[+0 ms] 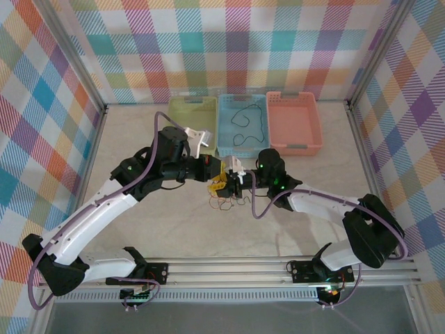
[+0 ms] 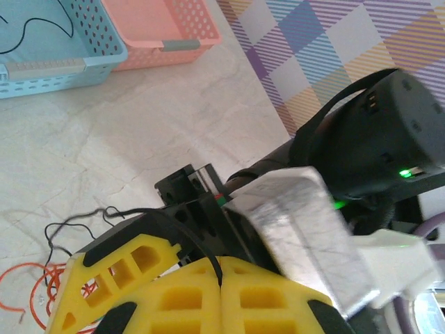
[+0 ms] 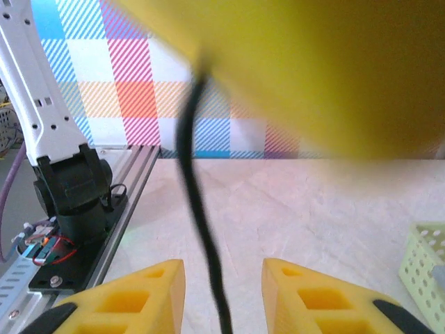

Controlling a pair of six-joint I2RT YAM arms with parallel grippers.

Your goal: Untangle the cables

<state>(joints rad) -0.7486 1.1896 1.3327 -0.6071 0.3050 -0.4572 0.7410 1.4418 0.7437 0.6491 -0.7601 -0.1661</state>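
Over the middle of the pale marbled table (image 1: 174, 229) the two arms meet tip to tip. The left arm's yellow fingers (image 2: 264, 299) are pressed together on a thin black cable (image 3: 198, 209). It runs from them through the gap between the right arm's yellow fingers (image 3: 313, 296). These stand apart, with table showing on either side of the strand, and do not grip it. Below the meeting point, a loose tangle of thin cables (image 1: 226, 203) lies on the table, an orange-red cable (image 2: 38, 266) looped beside a dark strand (image 2: 69, 223). Another black cable (image 1: 245, 124) lies inside the light-blue plastic basket (image 1: 240, 151) at the far side.
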